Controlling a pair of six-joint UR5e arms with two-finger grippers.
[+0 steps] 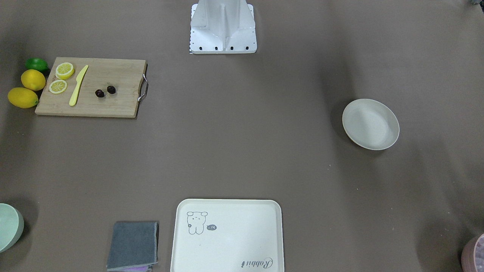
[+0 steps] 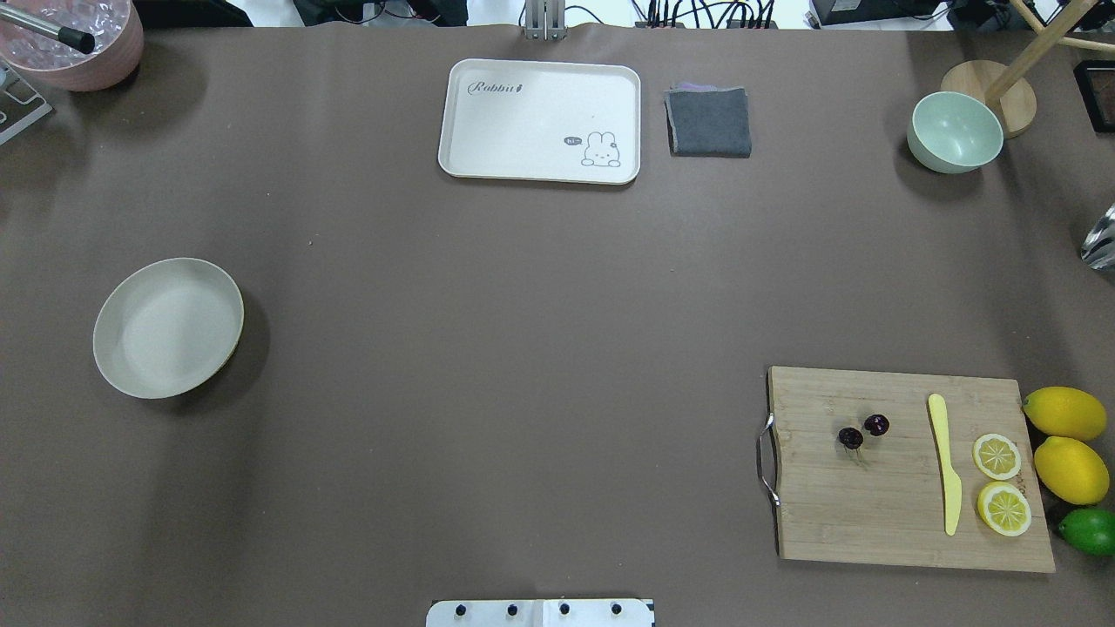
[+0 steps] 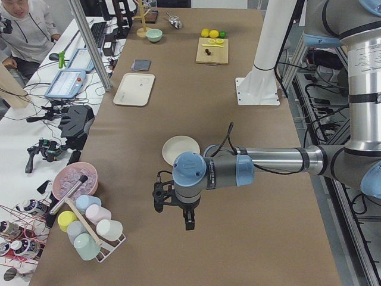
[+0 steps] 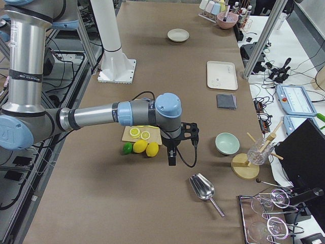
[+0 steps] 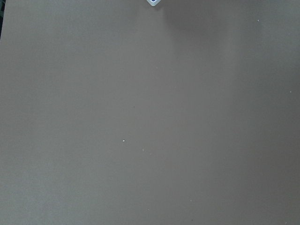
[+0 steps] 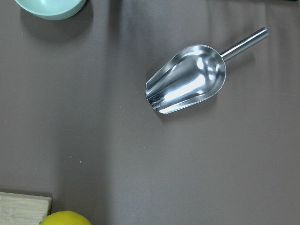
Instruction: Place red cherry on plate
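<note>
The red cherry (image 1: 100,93), two tiny dark maroon fruits, lies on a wooden cutting board (image 1: 113,105) on the robot's right; the overhead view shows the cherry (image 2: 851,437) near the board's middle. The round cream plate (image 2: 167,326) sits bare on the robot's left side, far from the board. My left gripper (image 3: 174,214) shows only in the exterior left view, hanging over bare table beyond the plate (image 3: 180,149); I cannot tell its state. My right gripper (image 4: 172,155) shows only in the exterior right view, beside the lemons; its state is also unclear.
On the board lie a yellow knife (image 2: 944,461) and two lemon slices (image 2: 996,456); whole lemons (image 2: 1064,413) and a lime (image 2: 1089,530) sit beside it. A rabbit tray (image 2: 540,122), grey cloth (image 2: 708,122), green bowl (image 2: 954,131) and metal scoop (image 6: 187,84) stand around.
</note>
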